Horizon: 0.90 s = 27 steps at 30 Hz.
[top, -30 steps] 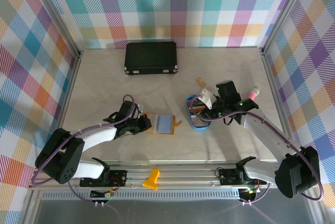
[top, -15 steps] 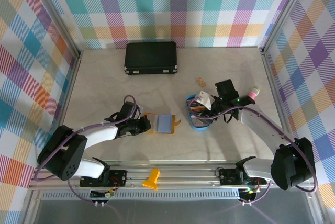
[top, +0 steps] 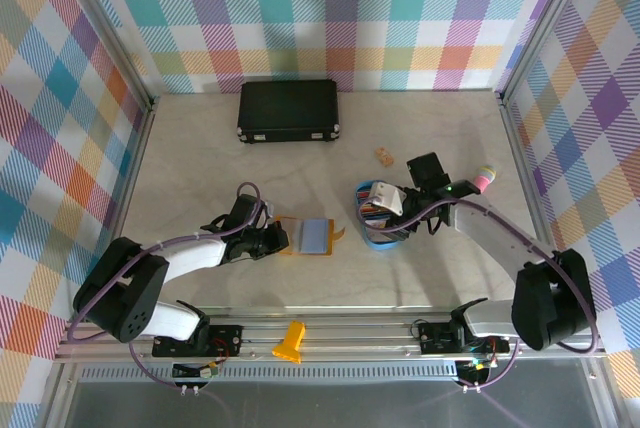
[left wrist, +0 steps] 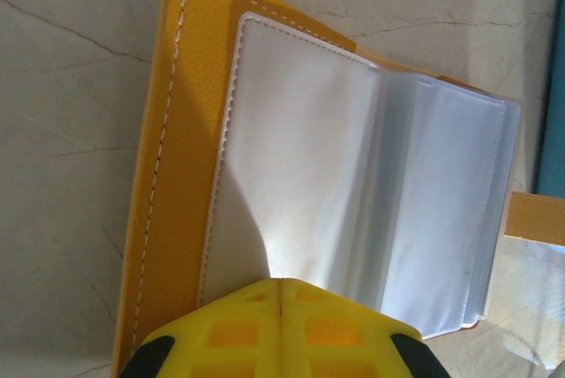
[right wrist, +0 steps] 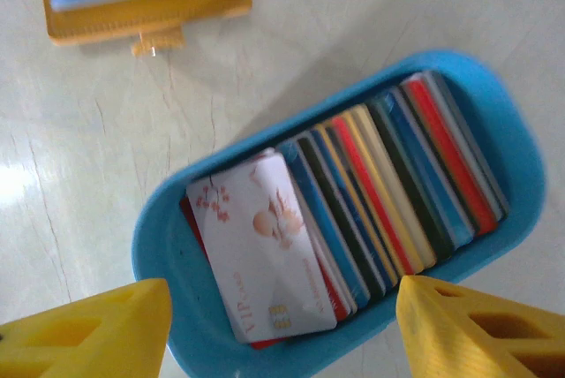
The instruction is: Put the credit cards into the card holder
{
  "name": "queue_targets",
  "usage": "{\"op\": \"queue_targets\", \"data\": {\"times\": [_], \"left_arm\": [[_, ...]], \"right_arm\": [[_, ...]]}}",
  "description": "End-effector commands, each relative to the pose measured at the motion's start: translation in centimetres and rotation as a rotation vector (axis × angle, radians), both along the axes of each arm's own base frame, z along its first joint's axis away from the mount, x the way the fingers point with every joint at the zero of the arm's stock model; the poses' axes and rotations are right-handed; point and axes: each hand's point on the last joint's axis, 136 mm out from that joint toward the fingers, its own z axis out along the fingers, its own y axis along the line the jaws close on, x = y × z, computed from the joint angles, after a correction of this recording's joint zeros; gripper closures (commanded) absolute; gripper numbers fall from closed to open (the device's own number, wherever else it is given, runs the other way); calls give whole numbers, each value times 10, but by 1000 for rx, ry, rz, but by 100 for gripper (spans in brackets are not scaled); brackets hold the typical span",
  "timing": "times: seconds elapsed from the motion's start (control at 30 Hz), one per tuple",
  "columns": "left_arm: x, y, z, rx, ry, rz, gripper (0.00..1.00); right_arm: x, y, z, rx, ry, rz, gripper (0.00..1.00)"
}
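The mustard-yellow card holder (top: 312,236) lies open on the table, its pale plastic pockets (left wrist: 353,184) facing up and its snap tab (right wrist: 157,42) pointing toward the tray. My left gripper (top: 272,239) is shut, its yellow tips (left wrist: 281,294) resting on the holder's near edge. Several credit cards (right wrist: 388,192) stand in a row inside a blue oval tray (right wrist: 159,245); a white VIP card (right wrist: 265,245) leans on top at one end. My right gripper (top: 392,196) hovers open over the tray, fingers (right wrist: 88,325) wide apart with nothing between them.
A large black case (top: 288,110) sits at the back of the table. A small tan object (top: 383,156) lies behind the tray, and a pink-tipped item (top: 484,180) by the right arm. Plaid walls enclose the table on three sides.
My right gripper has moved slightly down over the blue tray. The left gripper and the card holder have stayed put.
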Motion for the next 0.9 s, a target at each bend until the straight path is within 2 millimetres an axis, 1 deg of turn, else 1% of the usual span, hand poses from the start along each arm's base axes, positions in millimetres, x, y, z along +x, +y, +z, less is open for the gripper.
{"op": "queue_targets", "data": {"times": [0.0,0.13,0.3,0.37,0.47,0.6,0.87], "left_arm": [[-2,-2,-3,4,-3,-26,100],[-1,-2,-4,4,-3,-23,100],[-1,-3,-5,4,2,-25,100],[-1,-3,-5,5,0,-24,100],[-1,-3,-6,6,4,-23,100],[0,-4,-7,5,7,-26,100],[0,-5,-6,6,5,-36,100]], "right_arm": [[6,-8,-8,-73,14,22,33],[15,-7,-20,-114,11,79,34],[23,-6,-26,-145,2,120,36],[23,-2,-25,-127,-9,153,36],[22,2,-28,-118,-17,193,35],[16,7,-32,-91,9,236,33],[18,8,-37,-97,4,261,33]]}}
